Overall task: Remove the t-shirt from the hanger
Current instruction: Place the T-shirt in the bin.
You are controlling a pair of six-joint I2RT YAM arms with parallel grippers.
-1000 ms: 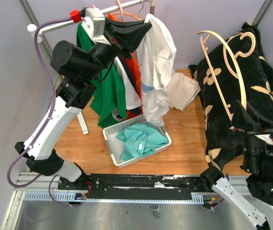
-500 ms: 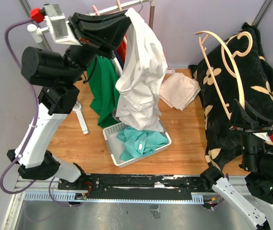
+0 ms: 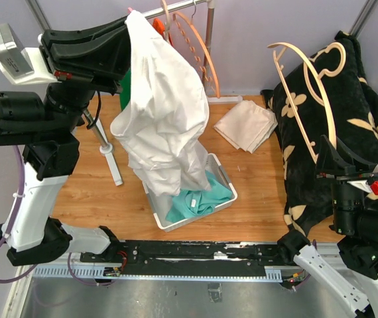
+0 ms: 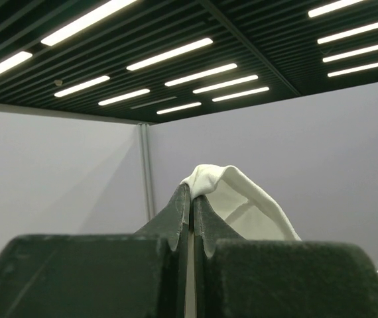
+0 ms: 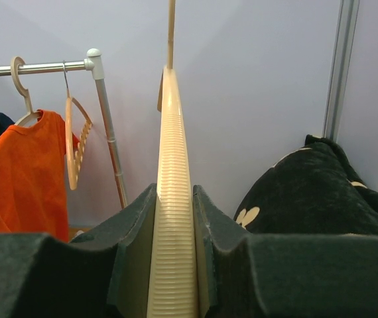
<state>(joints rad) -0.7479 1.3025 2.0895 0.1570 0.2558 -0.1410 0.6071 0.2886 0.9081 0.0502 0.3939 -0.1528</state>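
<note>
1. Clamping a cream hanger (image 3: 315, 73) between its fingers, the right gripper (image 3: 326, 156) sits well above the table at the right. In the right wrist view the ribbed hanger (image 5: 174, 232) runs straight up between the closed-in pads of the gripper (image 5: 174, 199).
2. Near the table's middle stands a white basket (image 3: 152, 205) with a teal garment (image 3: 199, 199) in it.
3. Above the basket hangs the white t-shirt (image 3: 162, 126), off any hanger. Its lower folds droop over the basket's far side and cover part of the teal garment.
4. The left gripper (image 3: 128, 30) is raised high at the left and pinches the t-shirt's top edge. The left wrist view shows its jaws pressed tight together at the gripper (image 4: 190, 192), with a fold of t-shirt (image 4: 242, 192) caught at the tips.
5. A folded beige cloth (image 3: 245, 126) lies flat on the table right of the t-shirt.
6. A black floral cushion (image 3: 348, 99) fills the right side, behind the cream hanger.
7. Farthest back is the rack (image 3: 176, 8), carrying an orange hanger (image 3: 199, 46) and an orange shirt (image 5: 16, 172).
</note>
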